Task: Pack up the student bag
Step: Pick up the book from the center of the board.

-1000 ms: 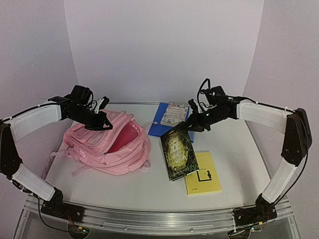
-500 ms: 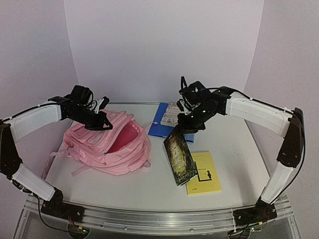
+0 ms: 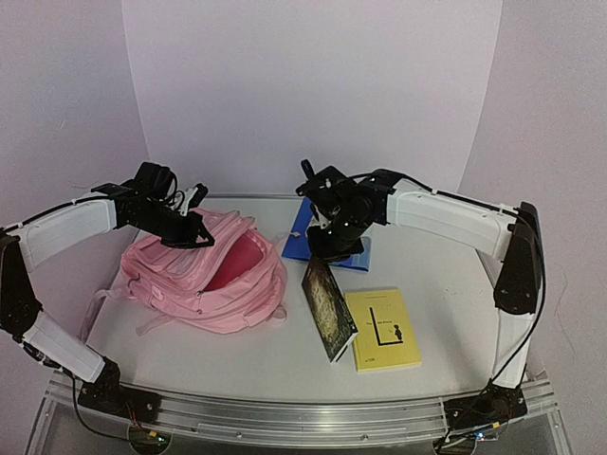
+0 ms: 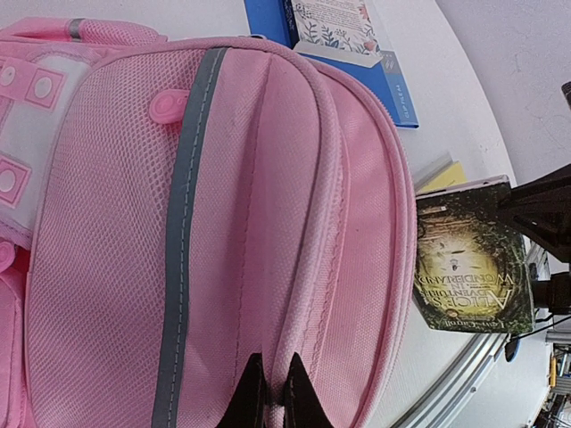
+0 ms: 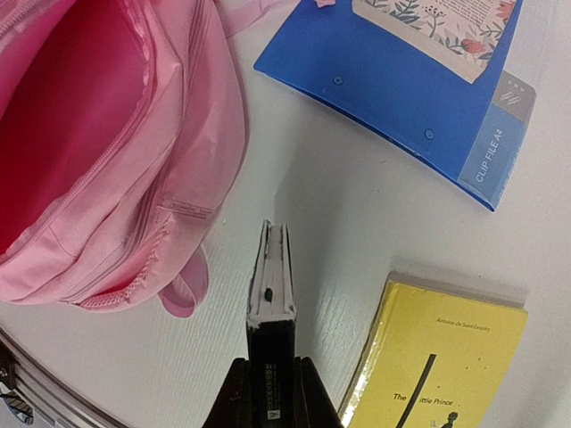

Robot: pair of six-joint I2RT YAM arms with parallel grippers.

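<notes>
The student bag [image 3: 190, 280], a pink backpack, lies on its side at the left of the table, with its main pocket [image 3: 232, 261] gaping open. My left gripper [image 3: 194, 232] is shut on a fold of the bag's upper rim; in the left wrist view the fingertips [image 4: 270, 392] pinch the pink fabric [image 4: 223, 223]. My right gripper [image 3: 327, 254] is shut on the top of a dark green book [image 3: 330, 308], which hangs edge-on just right of the bag. In the right wrist view the book [image 5: 270, 276] sits upright between the gripper's [image 5: 270, 388] fingers, with the bag's opening [image 5: 71, 116] at upper left.
A yellow book [image 3: 384, 327] lies flat right of the hanging book. A blue clip file [image 3: 296, 245] with a flowered book [image 5: 437, 27] on it lies behind, partly under my right arm. The metal rail [image 3: 303, 417] runs along the table's near edge.
My right arm has swung left with the dark green book, bringing it from over the yellow book toward the bag and turning it edge-on. The left gripper and bag have stayed put.
</notes>
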